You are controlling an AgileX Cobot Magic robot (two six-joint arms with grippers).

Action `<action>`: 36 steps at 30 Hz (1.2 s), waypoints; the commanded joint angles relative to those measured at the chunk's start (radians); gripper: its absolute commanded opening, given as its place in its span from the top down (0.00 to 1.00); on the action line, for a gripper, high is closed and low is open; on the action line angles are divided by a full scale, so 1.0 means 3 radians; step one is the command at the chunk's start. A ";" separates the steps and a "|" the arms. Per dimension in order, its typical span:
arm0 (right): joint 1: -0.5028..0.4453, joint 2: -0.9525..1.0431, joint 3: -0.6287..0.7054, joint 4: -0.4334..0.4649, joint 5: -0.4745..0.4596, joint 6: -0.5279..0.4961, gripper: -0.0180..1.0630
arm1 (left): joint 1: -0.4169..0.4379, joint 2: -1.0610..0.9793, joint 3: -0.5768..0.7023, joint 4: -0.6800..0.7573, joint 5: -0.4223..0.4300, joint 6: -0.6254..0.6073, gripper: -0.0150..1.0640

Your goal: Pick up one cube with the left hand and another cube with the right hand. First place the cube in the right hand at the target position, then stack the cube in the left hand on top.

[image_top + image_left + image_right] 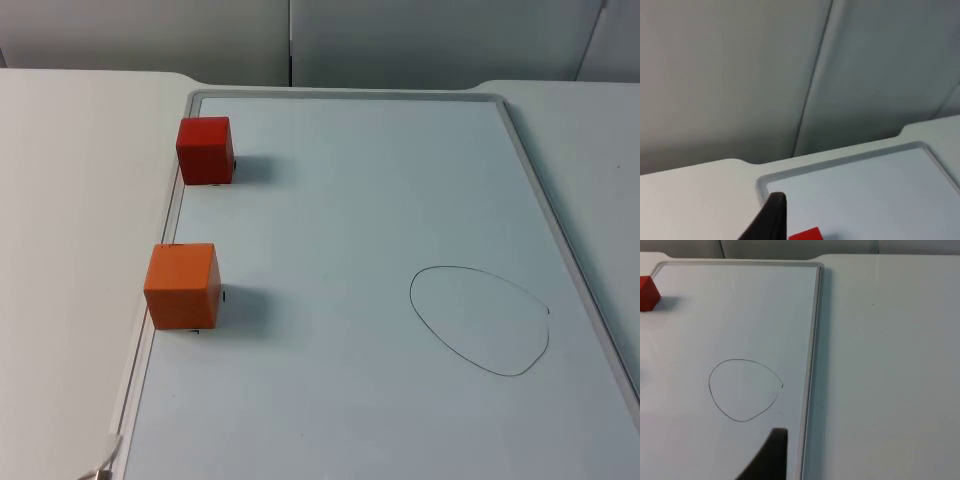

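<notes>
step in hand: neither cube is lifted yet, so i judge the job is at its start, with each arm due to go to its own cube.
red cube: sits on the whiteboard against its left frame, near the far corner; one edge of it shows in the left wrist view and it also shows in the right wrist view.
orange cube: sits on the same left frame, nearer the camera, well apart from the red cube.
target: a hand-drawn oval on the right half of the board, also in the right wrist view, with nothing in it.
left gripper: one black fingertip shows just beside the red cube's edge; i cannot tell whether the fingers are apart or together.
right gripper: one black fingertip shows near the oval, by the board's right frame; again i cannot tell whether apart or together.
doing it well: both cubes lie on the left, so the right arm likely has the longer reach; close squarely on flat faces, and mind the raised frame under or beside each cube.
surface: smooth pale board with a thin grey frame, lying on a white table.
room: grey partition wall behind the table.
</notes>
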 commanded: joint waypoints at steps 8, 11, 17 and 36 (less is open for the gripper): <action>-0.0025 -0.0016 0.0026 0.0000 -0.0017 0.0000 0.01 | -0.0477 0.1438 -0.1056 0.0931 0.0373 -0.1195 0.02; -0.0025 -0.0016 0.0026 0.0000 -0.0017 0.0000 0.01 | -0.0590 0.1926 -0.1393 0.1262 0.0564 -0.1630 0.02; -0.0025 -0.0016 0.0026 0.0000 -0.0017 0.0000 0.01 | -0.0602 0.2479 -0.1714 0.1606 0.0937 -0.2188 0.02; -0.0025 -0.0016 0.0026 0.0000 -0.0017 0.0000 0.01 | -0.0602 0.3171 -0.1872 0.1674 0.0810 -0.2335 0.02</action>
